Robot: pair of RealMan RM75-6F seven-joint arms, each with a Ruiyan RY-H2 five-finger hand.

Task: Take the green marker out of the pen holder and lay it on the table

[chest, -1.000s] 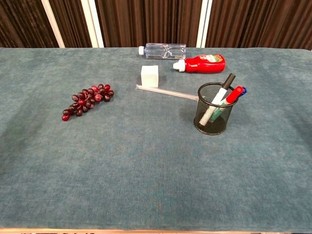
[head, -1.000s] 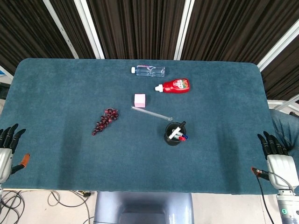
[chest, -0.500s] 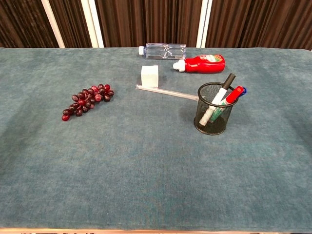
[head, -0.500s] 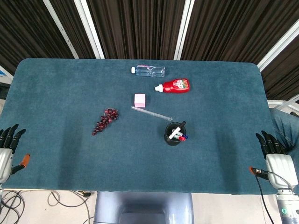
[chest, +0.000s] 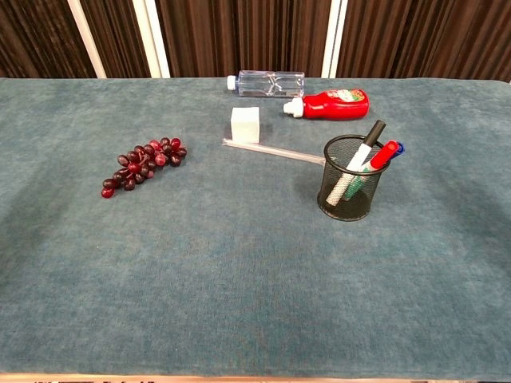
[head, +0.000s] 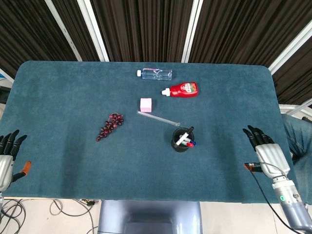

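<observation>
Black wire mesh forms the pen holder [chest: 352,188], which stands upright on the blue-green cloth of the table [chest: 239,271], and the green marker [chest: 357,182] leans inside it among a black-capped white marker [chest: 361,154], a red marker [chest: 384,153] and a blue one [chest: 398,148] that barely shows behind the red. The chief risk, as I judge it, is crowding: the pens lean together against one side, so fingers reaching for the green one could catch a neighbour and lift it too, or tip the light holder over. A clear rod [chest: 271,151] lies just beside the holder's rim and could be knocked aside in the approach. The right hand [head: 265,150] hovers over the table's right edge, well apart from the holder, fingers spread and holding nothing. The left hand [head: 7,155] sits at the near left corner, likewise released and empty. Farther back lie a clear bottle [chest: 269,82] and a red bottle [chest: 331,103], both on their sides; their contents cannot be judged.
</observation>
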